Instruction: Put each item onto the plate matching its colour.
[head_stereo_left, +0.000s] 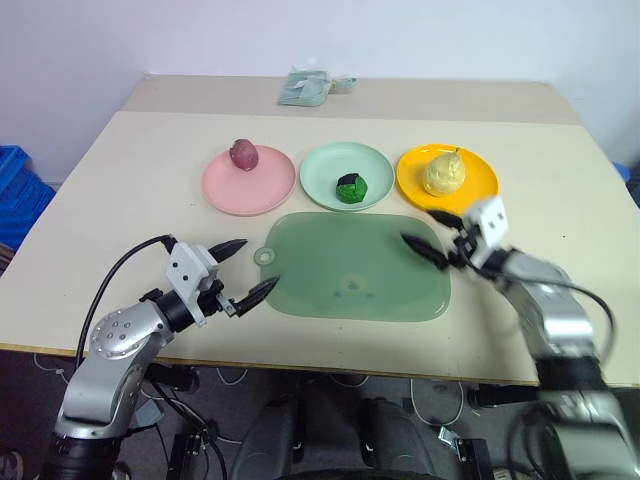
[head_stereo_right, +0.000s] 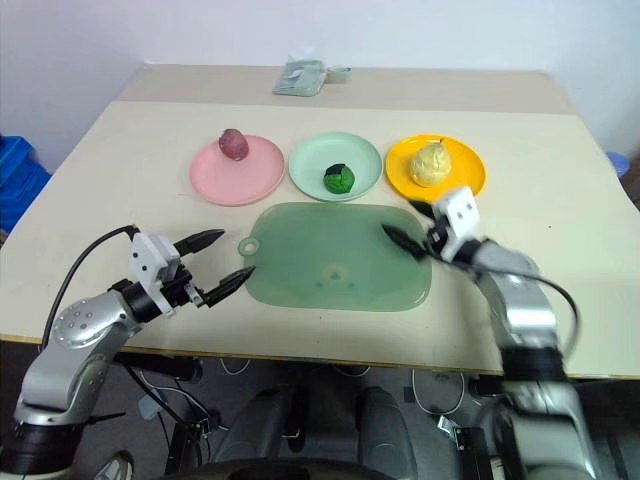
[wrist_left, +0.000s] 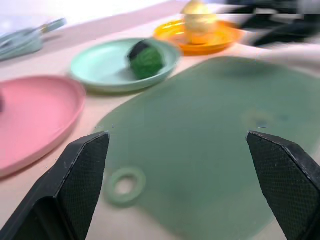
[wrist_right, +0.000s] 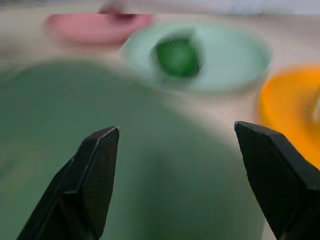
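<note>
Two grippers, your left (head_stereo_left: 244, 268) and right (head_stereo_left: 431, 236), hang spread and empty at the left edge and far right corner of the green mat (head_stereo_left: 350, 268), and beyond it the purple lump (head_stereo_left: 244, 153) sits on the pink plate (head_stereo_left: 262, 188), the green ball (head_stereo_left: 351, 187) on the mint plate (head_stereo_left: 322, 170), the pear (head_stereo_left: 444, 175) on the yellow plate (head_stereo_left: 480, 178).

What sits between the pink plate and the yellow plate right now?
The mint green plate with the dark green ball on it, seen in both eye views.

Head pair looking down over the counter (head_stereo_left: 120, 170); wrist pair low and close, facing inward, sharing green mat (wrist_left: 210, 140) and mint plate (wrist_right: 230, 60).
</note>
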